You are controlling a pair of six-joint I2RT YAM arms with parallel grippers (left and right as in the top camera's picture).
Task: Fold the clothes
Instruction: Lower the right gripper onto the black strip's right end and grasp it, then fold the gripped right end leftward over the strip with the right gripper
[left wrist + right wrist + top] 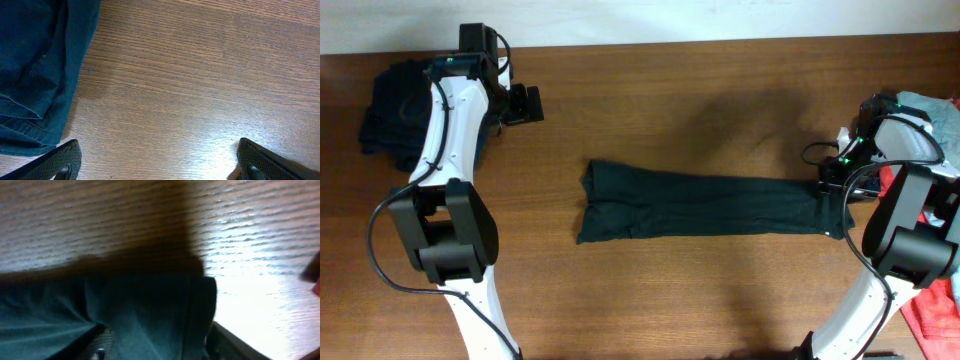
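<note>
A dark garment (700, 205), folded lengthwise into a long strip, lies flat across the middle of the table. My right gripper (830, 192) is at the strip's right end. In the right wrist view the jaws (160, 342) stand apart, and the cloth's hemmed end (150, 310) lies loosely between the fingers (102, 340). My left gripper (530, 103) is far off at the back left, open over bare wood (160, 162). Its fingers (60, 160) sit just right of a dark blue garment (35, 65).
A heap of dark clothes (390, 110) lies at the back left corner. Light blue and red clothes (935, 110) are piled at the right edge, with more red cloth (935, 315) at the front right. A red edge (316, 287) shows in the right wrist view.
</note>
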